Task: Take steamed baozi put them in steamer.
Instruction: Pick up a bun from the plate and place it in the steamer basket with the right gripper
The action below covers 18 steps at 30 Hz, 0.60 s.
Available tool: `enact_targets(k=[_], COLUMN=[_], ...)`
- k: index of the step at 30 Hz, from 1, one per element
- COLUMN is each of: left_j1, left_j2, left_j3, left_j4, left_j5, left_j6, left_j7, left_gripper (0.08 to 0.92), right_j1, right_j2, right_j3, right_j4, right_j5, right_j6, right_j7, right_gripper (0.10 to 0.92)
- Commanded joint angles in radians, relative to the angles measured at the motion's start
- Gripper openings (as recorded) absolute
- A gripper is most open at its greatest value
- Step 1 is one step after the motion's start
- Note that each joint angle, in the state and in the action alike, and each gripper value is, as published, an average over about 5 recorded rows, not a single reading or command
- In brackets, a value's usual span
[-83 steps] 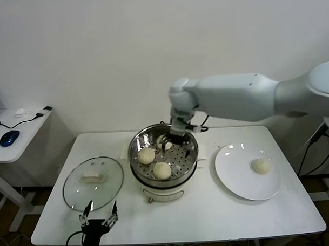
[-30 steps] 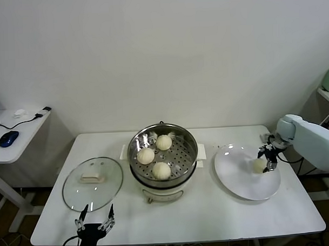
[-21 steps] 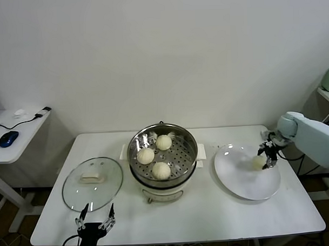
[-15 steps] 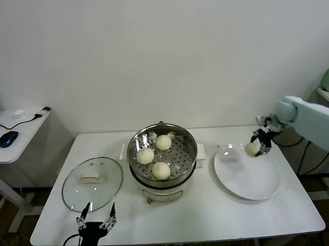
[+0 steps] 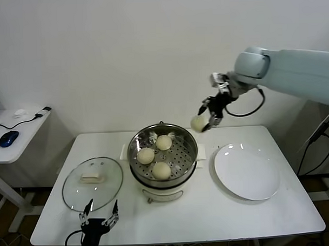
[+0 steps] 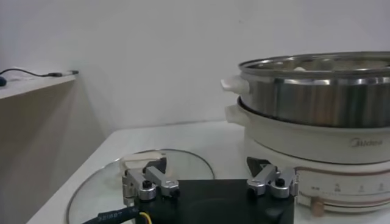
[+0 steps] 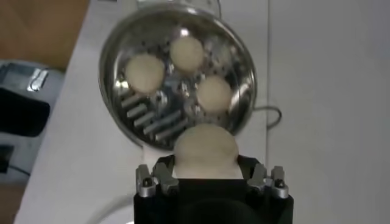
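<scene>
Field notes, from my remote seat. The white table (image 5: 211, 218) carries everything, so I work down from there by size.

The steamer (image 5: 137, 156) sits mid-table, its steel wall shining over a cream base, perforated tray in view. To its left lies the glass lid (image 5: 75, 185), flat on the table. To its right is the white plate (image 5: 247, 177), with nothing on it now.

Right arm reaches in from the right, high above the table. The right gripper (image 5: 206, 117) is clamped on the last baozi (image 5: 197, 123) — in the right wrist view the bun (image 7: 205, 151) fills the space between the fingers (image 7: 157, 178), which press its sides. It hangs in the air just past the steamer's far right rim, well above it, not yet over the tray's middle.

Three baozi in the steamer (image 5: 162, 170) already rest on the tray, spaced apart in a loose triangle, none touching.

Left gripper (image 5: 96, 221) is parked low at the near edge of the table, by the lid, jaws spread wide with nothing between them — idle.

Progress, as I judge it: three of four buns are placed and the fourth is on its way. What is left is to bring it over the open part of the tray on the right side, lower it and release. After that, the plate being bare, I reckon the task complete.
</scene>
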Motion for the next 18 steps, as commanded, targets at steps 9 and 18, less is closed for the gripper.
enact_targets(k=[9, 18], left_j1=[-0.009, -0.012], left_j2=[0.008, 0.005], left_j3=[-0.006, -0.007], left_j4=[0.007, 0.016], left_j5=[-0.018, -0.021], left_j6=[0.002, 0.000], left_j7=[-0.001, -0.001], left_gripper=[0.823, 0.823], right_j1=[-0.263, -0.363], right_j2=[0.174, 0.175], right_j3=[-0.020, 0.045], right_j4=[-0.043, -0.153], right_j5=[0.003, -0.025], right_j6=[-0.146, -0.102], right_j7=[0.198, 0.220], right_gripper=[0.696, 0.696])
